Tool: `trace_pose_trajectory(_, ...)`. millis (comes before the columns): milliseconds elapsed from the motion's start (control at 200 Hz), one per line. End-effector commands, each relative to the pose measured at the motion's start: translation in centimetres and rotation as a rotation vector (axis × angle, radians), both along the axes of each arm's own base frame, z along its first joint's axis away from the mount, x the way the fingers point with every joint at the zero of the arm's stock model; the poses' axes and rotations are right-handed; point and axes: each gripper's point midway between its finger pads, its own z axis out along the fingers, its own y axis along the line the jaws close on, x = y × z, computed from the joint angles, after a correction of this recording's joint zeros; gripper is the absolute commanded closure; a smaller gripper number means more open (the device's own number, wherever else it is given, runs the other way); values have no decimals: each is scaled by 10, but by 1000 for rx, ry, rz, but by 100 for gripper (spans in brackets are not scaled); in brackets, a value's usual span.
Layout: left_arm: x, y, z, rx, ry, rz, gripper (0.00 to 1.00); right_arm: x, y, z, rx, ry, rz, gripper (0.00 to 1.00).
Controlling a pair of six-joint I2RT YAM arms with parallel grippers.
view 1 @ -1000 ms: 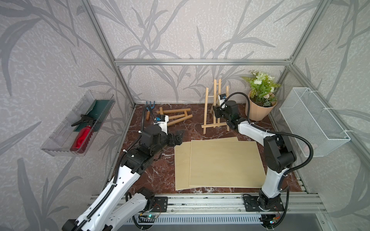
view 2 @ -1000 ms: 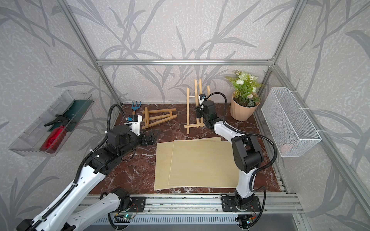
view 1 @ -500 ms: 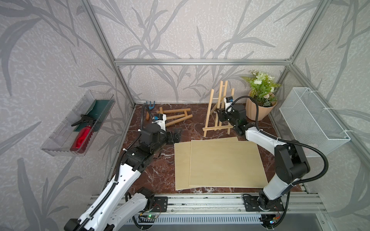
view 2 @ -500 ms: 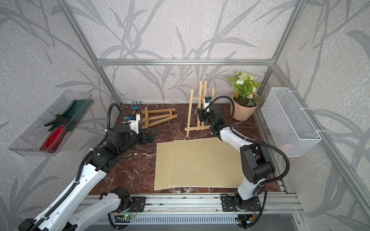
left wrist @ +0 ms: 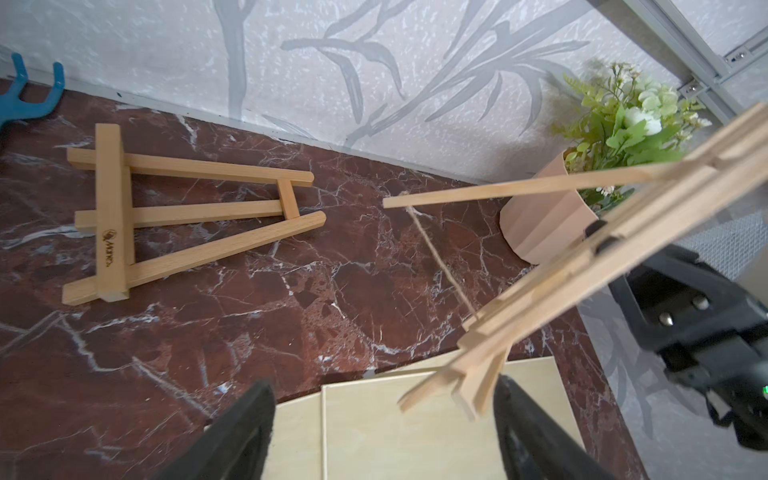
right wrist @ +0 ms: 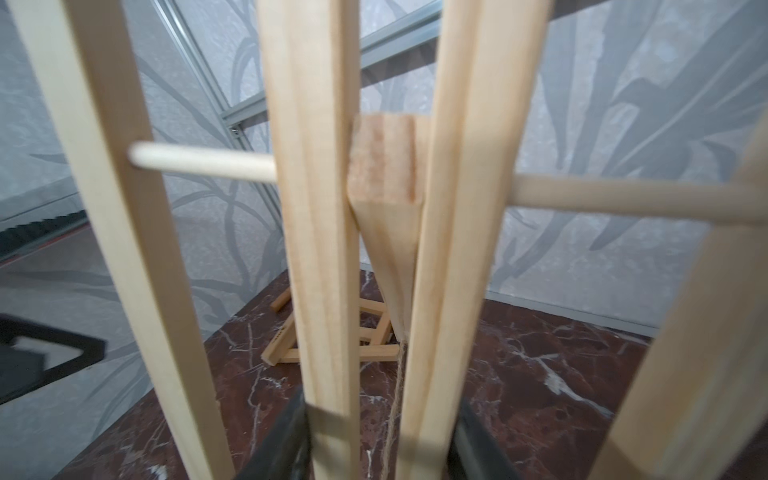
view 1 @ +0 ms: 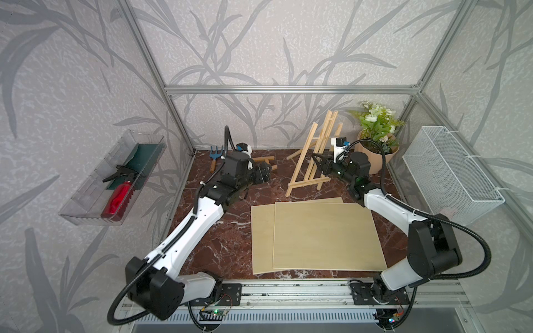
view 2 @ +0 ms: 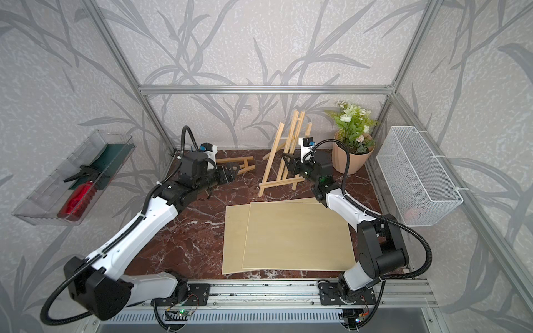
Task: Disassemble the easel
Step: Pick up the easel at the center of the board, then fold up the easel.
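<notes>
The easel stood tilted at the back of the counter, right of centre in both top views. Its top leaned toward the upper right and its rear leg was swung out to the left on a string. Whether its feet touched the counter could not be told. The right end effector was clamped on the two middle slats, a finger against each outer side. The left end effector sat just left of the easel with its jaws well apart, gripping nothing. Behind it a smaller easel lay flat. Two boards overlapped in the lower centre. A flower pot stood in the far right corner, with a wire basket hung beyond it.
</notes>
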Motion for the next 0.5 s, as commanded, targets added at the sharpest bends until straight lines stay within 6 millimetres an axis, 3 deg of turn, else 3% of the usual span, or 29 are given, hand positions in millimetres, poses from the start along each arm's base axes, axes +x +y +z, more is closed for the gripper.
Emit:
trace_pose_trajectory(0, 29, -1, 20, 12, -50, 43, 26, -32, 18, 44, 82, -127, 178, 64)
trace_pose_trajectory(90, 53, -8, 24, 56, -48, 38, 34, -41, 22, 43, 93, -125, 230, 64)
trace_pose_trajectory(340, 109, -47, 19, 56, -14, -55, 68, -56, 25, 60, 125, -189, 293, 63)
trace_pose_trajectory(495, 127, -71, -5, 19, 57, -121, 73, -58, 24, 61, 130, -201, 294, 63)
